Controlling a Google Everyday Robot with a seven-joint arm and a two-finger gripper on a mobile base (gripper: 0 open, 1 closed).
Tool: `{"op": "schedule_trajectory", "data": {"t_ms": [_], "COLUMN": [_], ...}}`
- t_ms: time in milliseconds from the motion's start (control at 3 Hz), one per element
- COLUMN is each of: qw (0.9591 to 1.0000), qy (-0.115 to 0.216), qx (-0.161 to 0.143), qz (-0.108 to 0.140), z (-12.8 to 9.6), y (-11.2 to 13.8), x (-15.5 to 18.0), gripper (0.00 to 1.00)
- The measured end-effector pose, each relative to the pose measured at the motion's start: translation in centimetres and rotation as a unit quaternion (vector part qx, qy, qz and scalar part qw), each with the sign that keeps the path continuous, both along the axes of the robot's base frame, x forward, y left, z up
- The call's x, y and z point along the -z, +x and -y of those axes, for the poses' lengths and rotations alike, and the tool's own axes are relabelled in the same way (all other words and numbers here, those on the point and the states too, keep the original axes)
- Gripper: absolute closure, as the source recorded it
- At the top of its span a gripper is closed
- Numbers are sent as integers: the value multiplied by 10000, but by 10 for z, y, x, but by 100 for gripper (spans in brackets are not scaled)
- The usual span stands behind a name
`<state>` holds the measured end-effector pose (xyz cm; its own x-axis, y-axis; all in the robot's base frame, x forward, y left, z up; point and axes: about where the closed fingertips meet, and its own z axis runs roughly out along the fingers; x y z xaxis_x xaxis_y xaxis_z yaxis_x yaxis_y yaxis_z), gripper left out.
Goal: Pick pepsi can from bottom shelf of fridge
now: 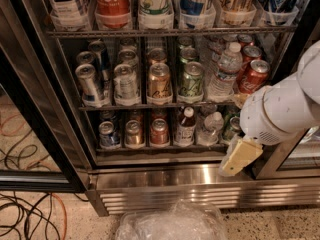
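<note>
The pepsi can (107, 134), blue with a silver top, stands at the left end of the bottom shelf (150, 148) of the fridge (175, 180). A bronze-gold can (134, 133) and a red can (159, 132) stand to its right. My gripper (236, 160), a pale yellow piece under the white arm (282, 109), hangs in front of the shelf's right end. It is far to the right of the pepsi can and holds nothing that I can see.
A small bottle (186, 126), a water bottle (210, 129) and a green can (231, 127) fill the right of the bottom shelf. The open door (35, 134) stands at left. Cables (30, 216) and a clear plastic bag (170, 224) lie on the floor.
</note>
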<state>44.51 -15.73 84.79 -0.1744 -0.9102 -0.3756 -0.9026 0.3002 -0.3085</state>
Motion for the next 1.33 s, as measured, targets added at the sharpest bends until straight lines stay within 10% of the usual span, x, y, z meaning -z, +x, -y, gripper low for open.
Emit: {"op": "schedule_trajectory", "data": {"t_ms": [667, 1333], "qw": [9983, 9872], "qy": [501, 1446], "qx": [160, 348], "qz": [231, 584], "z": [-9, -57], "y": [-2, -4], "x": [3, 7], "gripper": [0, 0]}}
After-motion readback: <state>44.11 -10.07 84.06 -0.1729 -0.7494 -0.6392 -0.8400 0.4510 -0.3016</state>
